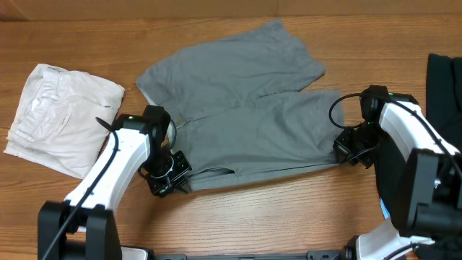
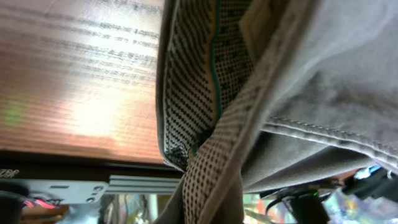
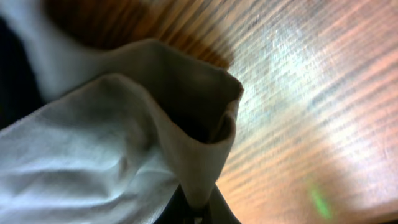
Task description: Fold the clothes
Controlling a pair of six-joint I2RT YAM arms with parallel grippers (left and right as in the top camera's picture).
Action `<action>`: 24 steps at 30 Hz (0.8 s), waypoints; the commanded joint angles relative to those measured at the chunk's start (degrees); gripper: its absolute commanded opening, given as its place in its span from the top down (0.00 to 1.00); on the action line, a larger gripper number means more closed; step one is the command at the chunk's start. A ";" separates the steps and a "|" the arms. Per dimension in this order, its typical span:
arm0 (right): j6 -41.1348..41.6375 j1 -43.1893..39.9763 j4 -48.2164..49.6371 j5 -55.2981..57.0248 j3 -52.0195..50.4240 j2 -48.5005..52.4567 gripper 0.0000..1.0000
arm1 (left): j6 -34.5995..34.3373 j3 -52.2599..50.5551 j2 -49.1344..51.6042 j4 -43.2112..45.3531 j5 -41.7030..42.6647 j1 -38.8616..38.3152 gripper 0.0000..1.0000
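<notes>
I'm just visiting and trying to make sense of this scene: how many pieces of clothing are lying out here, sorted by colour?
Grey shorts: 1
Cream-white shorts: 1
Black garment, only partly in view at the right edge: 1
Total: 3

3 garments [image 1: 245, 115] [image 1: 65, 119] [image 1: 442, 79], 2 pincers [image 1: 172, 178] [image 1: 345, 153], 1 table [image 1: 289, 217]

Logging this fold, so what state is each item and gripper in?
grey shorts: spread flat, unfolded, near edge pinched at both ends.
left gripper: shut on the waistband corner.
right gripper: shut on a leg hem.
cream shorts: folded, lying apart.
black garment: mostly out of frame, unclear.
</notes>
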 commanded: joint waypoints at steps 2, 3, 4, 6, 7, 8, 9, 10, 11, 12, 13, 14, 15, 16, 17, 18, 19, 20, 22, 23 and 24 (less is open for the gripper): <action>-1.09 -1.73 -0.96 9.38 2.16 -11.58 0.96 | 5.92 -0.26 -8.70 -5.14 -10.45 1.86 0.96; -1.09 -1.73 -1.46 9.38 2.16 -13.35 0.96 | 6.51 -0.26 -10.67 -5.92 -10.45 1.86 0.96; -1.09 -1.73 -2.10 9.38 2.16 -15.43 0.96 | 6.78 -0.26 -12.76 -6.86 -10.45 1.86 0.96; -1.09 -1.73 -3.69 9.38 2.16 -21.29 0.96 | 6.99 -0.24 -18.51 -8.94 -10.43 1.86 0.96; -1.11 -1.73 -4.42 9.38 2.23 -24.44 0.96 | 6.99 -0.24 -21.75 -9.97 -10.43 1.86 0.96; -1.16 -1.73 -4.72 9.38 2.43 -26.03 0.96 | 6.97 -0.24 -24.57 -10.71 -10.43 1.86 0.96; -1.77 -1.73 -4.92 9.33 2.80 -27.98 0.96 | 6.95 -0.22 -26.60 -11.17 -10.43 1.86 0.96; -3.02 -1.70 -4.96 9.18 3.48 -29.90 0.96 | 6.93 -0.22 -28.72 -11.39 -10.43 1.86 0.96; -4.59 -1.64 -4.94 8.81 4.37 -31.34 0.96 | 6.75 -0.22 -30.80 -11.37 -10.49 1.86 0.96; -6.05 -1.57 -4.92 8.24 5.75 -32.65 0.96 | 5.79 -0.22 -32.39 -11.21 -10.99 1.86 0.96; -7.48 -1.46 -4.79 7.63 7.52 -33.59 0.96 | 3.93 -0.22 -34.01 -10.93 -12.02 1.88 0.96; -8.59 -1.31 -4.68 7.21 9.20 -34.03 0.96 | 2.34 -0.22 -35.06 -10.51 -13.00 1.90 0.96; -10.01 -1.07 -4.31 6.34 11.58 -34.10 0.96 | 1.38 -0.22 -36.09 -9.66 -13.75 1.90 0.96; -11.17 -0.76 -3.78 5.75 13.42 -34.03 0.96 | 1.40 -0.22 -36.72 -8.35 -14.08 1.90 0.96; -12.26 -0.26 -2.51 5.16 15.34 -33.64 0.96 | 1.40 -0.22 -37.13 -6.69 -14.10 1.90 0.96; -13.57 0.39 -0.76 4.48 17.03 -33.18 0.96 | 1.36 -0.22 -37.31 -4.55 -14.10 1.90 0.95; -14.43 0.94 0.83 4.11 18.03 -32.72 0.96 | 0.81 -0.22 -37.29 -2.32 -14.38 1.90 0.95; -14.93 1.86 3.19 3.96 19.17 -32.04 0.96 | -0.26 -0.22 -37.16 -0.37 -15.08 1.90 0.96; -15.41 3.91 8.07 3.78 20.61 -30.23 0.96 | -3.13 -0.22 -36.24 3.87 -16.81 1.95 0.96; -16.04 5.09 10.60 3.67 20.87 -29.16 0.96 | -4.37 -0.22 -35.50 5.92 -17.68 2.08 0.96; -16.59 6.25 12.81 3.61 20.87 -28.17 0.96 | -5.68 -0.22 -34.67 7.82 -18.40 2.29 0.96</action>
